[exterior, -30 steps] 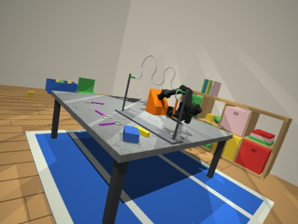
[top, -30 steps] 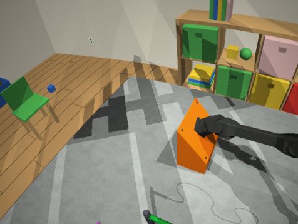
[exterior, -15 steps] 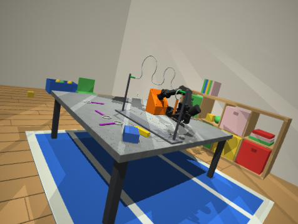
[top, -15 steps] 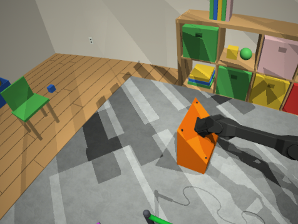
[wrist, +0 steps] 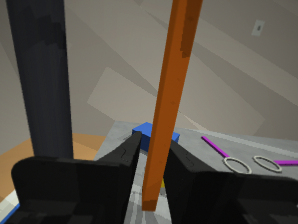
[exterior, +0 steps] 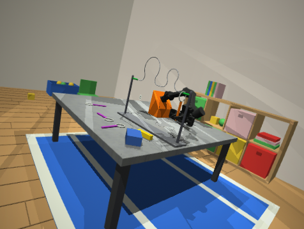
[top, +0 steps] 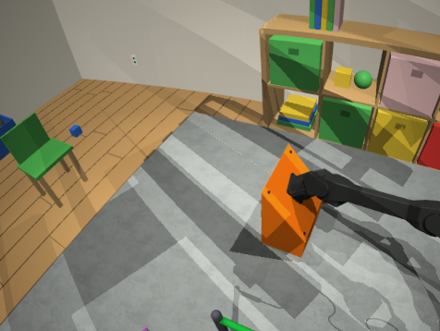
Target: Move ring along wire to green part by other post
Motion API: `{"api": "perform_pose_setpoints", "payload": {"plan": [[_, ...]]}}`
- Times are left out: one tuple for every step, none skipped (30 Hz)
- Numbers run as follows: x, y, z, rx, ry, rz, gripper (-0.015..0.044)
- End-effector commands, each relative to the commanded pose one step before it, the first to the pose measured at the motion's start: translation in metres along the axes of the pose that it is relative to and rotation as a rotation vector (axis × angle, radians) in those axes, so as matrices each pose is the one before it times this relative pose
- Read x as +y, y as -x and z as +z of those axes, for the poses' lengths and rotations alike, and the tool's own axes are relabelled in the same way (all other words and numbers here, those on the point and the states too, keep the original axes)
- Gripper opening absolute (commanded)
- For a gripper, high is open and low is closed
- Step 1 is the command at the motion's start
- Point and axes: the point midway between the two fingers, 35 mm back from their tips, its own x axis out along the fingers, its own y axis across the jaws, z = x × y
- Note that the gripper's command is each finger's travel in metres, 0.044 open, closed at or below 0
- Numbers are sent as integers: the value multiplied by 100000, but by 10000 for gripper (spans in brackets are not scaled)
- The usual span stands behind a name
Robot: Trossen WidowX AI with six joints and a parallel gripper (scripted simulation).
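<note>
The ring hangs around the green part beside the right post, and its orange handle hangs down. My gripper has its fingers on both sides of the handle's lower part, narrowly open. Thin gaps show between the handle and each finger in the wrist view. The thin grey wire curves up and down to the other green part, beside the far post. The gripper and ring are outside the top view.
The orange wedge stands behind the wire under my arm's base. A blue block and a yellow block lie on the near side. Three purple-handled rings lie on the table towards its left side.
</note>
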Motion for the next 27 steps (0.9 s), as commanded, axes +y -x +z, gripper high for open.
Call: {"api": "perform_pose_setpoints", "payload": {"plan": [[-5, -1, -27, 33, 31, -2, 3], [0, 0, 0, 0, 0, 0, -24], [0, 0, 0, 0, 0, 0, -50], [0, 0, 0, 0, 0, 0, -76], [0, 0, 0, 0, 0, 0, -102], [0, 0, 0, 0, 0, 0, -129], [0, 0, 0, 0, 0, 0, -150], [0, 0, 0, 0, 0, 0, -150], [0, 0, 0, 0, 0, 0, -150], [0, 0, 0, 0, 0, 0, -150], [0, 0, 0, 0, 0, 0, -150], [0, 0, 0, 0, 0, 0, -150], [-4, -2, 69, -3, -8, 21, -150], [-8, -3, 145, -7, -16, 44, -150], [-11, -4, 190, -9, -21, 58, -150], [-15, -4, 247, -12, -27, 76, -150], [-20, -3, 318, -16, -34, 98, -150], [-21, -1, 311, -15, -33, 96, -150], [-23, 1, 320, -16, -33, 100, -150], [-21, 3, 287, -15, -29, 90, -150], [-14, 3, 184, -10, -18, 58, -150], [-5, 1, 63, -3, -6, 20, -150], [0, 0, 0, 0, 0, 0, -150], [0, 0, 0, 0, 0, 0, -150], [0, 0, 0, 0, 0, 0, -150], [0, 0, 0, 0, 0, 0, -150], [0, 0, 0, 0, 0, 0, -150]]}}
